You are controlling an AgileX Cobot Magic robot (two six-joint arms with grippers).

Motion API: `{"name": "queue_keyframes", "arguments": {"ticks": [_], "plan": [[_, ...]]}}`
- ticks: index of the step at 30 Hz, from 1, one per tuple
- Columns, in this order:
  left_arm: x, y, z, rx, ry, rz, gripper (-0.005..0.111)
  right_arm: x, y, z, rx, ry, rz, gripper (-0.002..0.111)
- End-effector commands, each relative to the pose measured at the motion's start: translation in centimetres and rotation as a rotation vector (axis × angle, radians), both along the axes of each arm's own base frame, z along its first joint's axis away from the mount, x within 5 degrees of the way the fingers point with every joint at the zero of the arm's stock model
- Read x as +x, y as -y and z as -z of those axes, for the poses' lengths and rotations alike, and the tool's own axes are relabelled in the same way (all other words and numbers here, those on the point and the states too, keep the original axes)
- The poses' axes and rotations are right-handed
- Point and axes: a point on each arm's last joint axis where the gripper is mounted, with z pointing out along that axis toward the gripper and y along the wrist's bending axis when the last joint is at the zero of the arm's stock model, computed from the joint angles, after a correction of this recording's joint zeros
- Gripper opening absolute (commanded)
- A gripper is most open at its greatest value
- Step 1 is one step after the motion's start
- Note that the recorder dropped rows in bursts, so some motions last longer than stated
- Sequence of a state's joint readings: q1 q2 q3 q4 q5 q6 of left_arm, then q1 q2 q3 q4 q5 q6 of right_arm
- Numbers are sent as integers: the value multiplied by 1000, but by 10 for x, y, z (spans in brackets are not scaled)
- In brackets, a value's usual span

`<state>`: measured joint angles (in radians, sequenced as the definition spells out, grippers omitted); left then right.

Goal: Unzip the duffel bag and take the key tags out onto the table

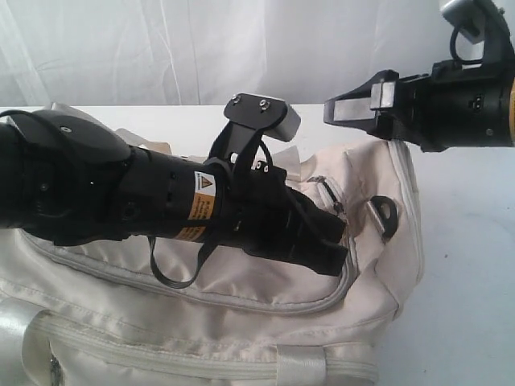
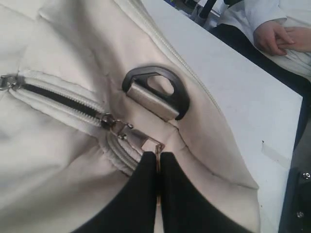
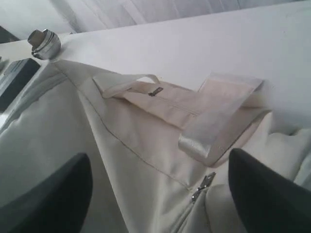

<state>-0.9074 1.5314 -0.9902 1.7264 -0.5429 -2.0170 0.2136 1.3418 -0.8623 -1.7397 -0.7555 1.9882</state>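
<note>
The cream duffel bag lies on the white table. My left gripper is shut on the metal pull tab of a zipper near the bag's end, beside a black D-ring. Behind the slider that zipper shows a short dark gap. In the exterior view the left gripper rests on the bag's top. My right gripper hovers open above the bag's far end, holding nothing. Between its fingers lies bag fabric with another small zipper pull. The key tags are hidden.
A webbing handle lies folded on the bag's top. A small metal cylinder stands on the table beyond the bag. A seated person's hands rest past the table edge. White curtains hang behind.
</note>
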Motion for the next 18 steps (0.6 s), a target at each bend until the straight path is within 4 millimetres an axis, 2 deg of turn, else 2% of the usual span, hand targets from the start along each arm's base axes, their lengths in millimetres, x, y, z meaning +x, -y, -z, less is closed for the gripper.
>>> {"name": "queue_keyframes", "arguments": {"ticks": [1,7,12,18], "plan": [[-8,0,-5,-6,14,43,0,6,-3,12,-4,-45,-37,71],[-4,2,-13,-24,40,24,0,14,-6,30,-13,-107,-57,62],[2,5,-27,-51,80,-8,0,18,-6,35,-53,-61,-79,62],[8,4,-31,-51,111,-63,0,26,0,38,-119,-8,4,62]]}}
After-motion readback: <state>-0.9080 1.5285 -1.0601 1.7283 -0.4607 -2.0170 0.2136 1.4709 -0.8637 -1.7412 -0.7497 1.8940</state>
